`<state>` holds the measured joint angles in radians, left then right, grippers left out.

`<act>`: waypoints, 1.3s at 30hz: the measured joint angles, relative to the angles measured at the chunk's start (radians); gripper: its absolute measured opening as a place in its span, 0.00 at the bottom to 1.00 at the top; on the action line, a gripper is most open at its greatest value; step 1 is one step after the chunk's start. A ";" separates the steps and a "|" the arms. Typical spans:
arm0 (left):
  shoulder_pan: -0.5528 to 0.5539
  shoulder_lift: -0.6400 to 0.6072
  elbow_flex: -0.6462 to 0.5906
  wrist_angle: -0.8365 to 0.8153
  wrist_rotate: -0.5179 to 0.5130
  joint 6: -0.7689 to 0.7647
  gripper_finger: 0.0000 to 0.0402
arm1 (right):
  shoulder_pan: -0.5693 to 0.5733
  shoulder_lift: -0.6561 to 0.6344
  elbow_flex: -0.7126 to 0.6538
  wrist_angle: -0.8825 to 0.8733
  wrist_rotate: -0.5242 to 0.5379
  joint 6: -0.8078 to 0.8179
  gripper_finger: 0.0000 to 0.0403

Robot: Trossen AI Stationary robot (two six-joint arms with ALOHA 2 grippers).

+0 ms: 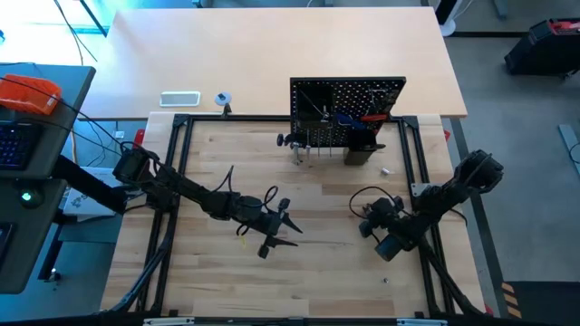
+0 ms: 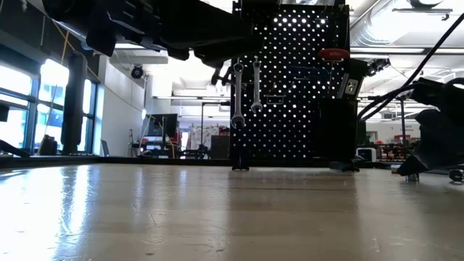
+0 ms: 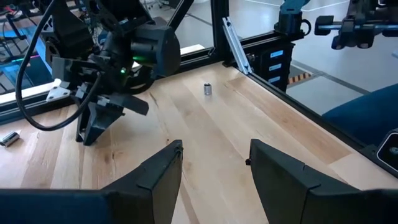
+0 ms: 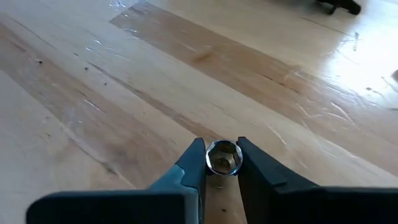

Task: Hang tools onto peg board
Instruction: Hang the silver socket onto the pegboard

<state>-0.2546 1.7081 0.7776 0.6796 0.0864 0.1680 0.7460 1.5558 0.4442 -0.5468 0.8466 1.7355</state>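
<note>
Socket (image 4: pixel 223 157), a small metal bit, sits low on the counter (image 4: pixel 124 74) between the right hand's (image 4: pixel 221 163) closing fingers, grasp under way; next comes lifting it toward the peg board (image 1: pixel 348 113) ahead, while the left hand (image 3: pixel 213 168) waits open.

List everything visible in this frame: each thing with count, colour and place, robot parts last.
peg board: one, black, upright at the table's far edge.
wrenches: two, silver, hanging on the peg board's left side.
red-handled tool: one, hanging high on the board's right.
socket: one, silver, between the right gripper's fingers.
second socket: one, silver, standing on the table.
small metal bit: one, silver, lying on the table near the board.
table: one, light wood.
left gripper: open, over the table's middle.
right gripper: closing on the socket, low at the table's right.
</note>
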 joint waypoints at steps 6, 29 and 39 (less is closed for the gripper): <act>0.002 0.000 0.000 0.000 0.000 0.013 0.45 | 0.000 0.000 0.000 0.113 0.018 -0.037 0.13; -0.021 0.000 0.085 0.016 -0.029 0.454 0.45 | -0.083 -0.150 0.000 1.267 -0.100 -1.013 0.13; -0.021 0.000 0.094 0.014 -0.074 0.406 0.45 | -0.119 -0.150 0.047 1.204 -0.176 -1.049 0.13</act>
<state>-0.2756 1.7077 0.8715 0.6933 0.0124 0.5739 0.6270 1.4063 0.4916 0.6575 0.6706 0.6862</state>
